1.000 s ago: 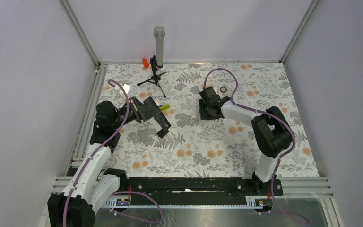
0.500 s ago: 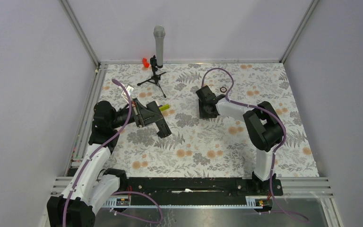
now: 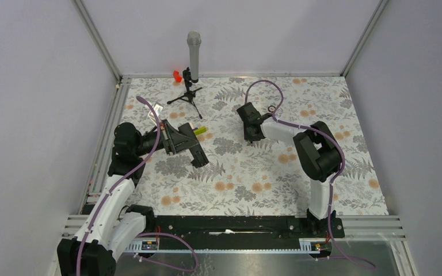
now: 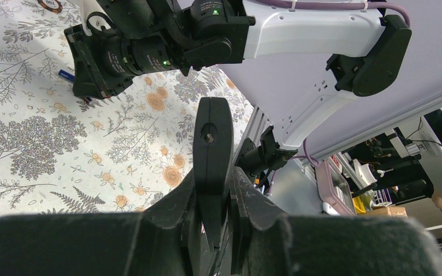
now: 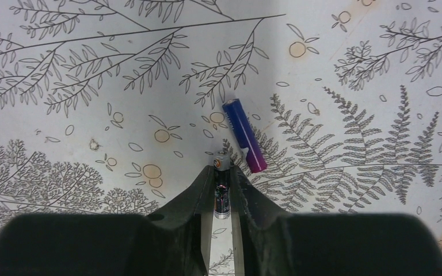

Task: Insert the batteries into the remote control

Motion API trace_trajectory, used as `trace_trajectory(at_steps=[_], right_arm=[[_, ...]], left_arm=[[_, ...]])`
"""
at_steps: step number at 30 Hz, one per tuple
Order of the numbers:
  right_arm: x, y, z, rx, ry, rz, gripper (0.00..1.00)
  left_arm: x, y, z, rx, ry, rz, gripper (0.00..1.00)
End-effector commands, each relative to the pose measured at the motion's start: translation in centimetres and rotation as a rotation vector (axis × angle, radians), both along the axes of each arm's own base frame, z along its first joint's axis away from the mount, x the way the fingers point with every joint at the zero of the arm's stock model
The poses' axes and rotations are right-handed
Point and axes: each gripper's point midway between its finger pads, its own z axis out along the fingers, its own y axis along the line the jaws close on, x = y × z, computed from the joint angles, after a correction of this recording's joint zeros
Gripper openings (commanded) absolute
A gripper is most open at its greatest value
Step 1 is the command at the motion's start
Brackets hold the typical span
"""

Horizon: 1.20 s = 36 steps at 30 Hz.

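Has the right pincer (image 5: 221,177) down at the bench, pinching a silver-tipped battery (image 5: 222,201); leaves a blue-purple battery (image 5: 244,135) on the bench (image 5: 63,144). Keeps the remote control clamped aloft in the left pincer (image 4: 212,184). Points to insertion next.

Table cover (image 3: 236,172): white/grey ground, grey fern and tree print w/ orange blossoms. Remote control (image 4: 212,138): plain black. The left gripper (image 4: 213,179) and right gripper (image 5: 223,172) are black too. Loose battery (image 5: 244,136): blue at one end, shaded to magenta at the other. Held battery (image 5: 221,188): dark body, silver cap w/ orange ring. Left arm (image 3: 110,201) and right arm (image 3: 282,133): white links, black joints. Cables (image 3: 265,86): purple. Green LED (image 4: 214,11) is seen lit on right arm. Microphone (image 3: 193,49): grey. Stand (image 3: 186,95): black. Small object (image 3: 177,75) by stand: red. Item (image 3: 200,130) by left gripper: yellow-green.
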Motion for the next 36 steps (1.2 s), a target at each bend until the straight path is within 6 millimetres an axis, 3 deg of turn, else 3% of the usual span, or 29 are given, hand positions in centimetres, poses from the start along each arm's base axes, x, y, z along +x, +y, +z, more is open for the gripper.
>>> trace_trajectory(at_steps=[1,5,7,15,19,24,31,36], right_arm=[[0.4,-0.5,-0.5,-0.055,-0.011,0.021,0.2],[0.0,-0.4,-1.3,-0.071,0.031,0.059,0.3],[-0.3,-0.6,-1.8,-0.083,0.057,0.056,0.3],[-0.8,-1.2,-2.5,-0.118,0.084,0.037,0.09],[-0.6,-0.3,-1.0,-0.078,0.049,0.071,0.07],[-1.2,1.9,3.8,0.095,-0.034,0.148,0.07],[-3.7,5.7,13.6,0.458,-0.201,0.269,0.06],[-5.2,6.9,20.4,0.637,-0.325,0.335,0.06]], left_arm=[[-0.5,-0.1,3.0,-0.011,-0.118,-0.024,0.0],[-0.5,-0.1,3.1,-0.009,-0.12,-0.017,0.0],[-0.3,0.0,3.0,-0.008,-0.115,-0.006,0.0],[0.1,0.2,2.5,0.008,-0.091,0.028,0.0],[0.5,0.3,2.3,0.017,-0.081,0.048,0.0],[1.0,0.3,2.0,0.009,-0.059,0.063,0.0],[1.5,-0.2,2.0,-0.028,-0.023,0.067,0.0],[2.6,-0.5,2.1,-0.069,0.037,0.108,0.0]])
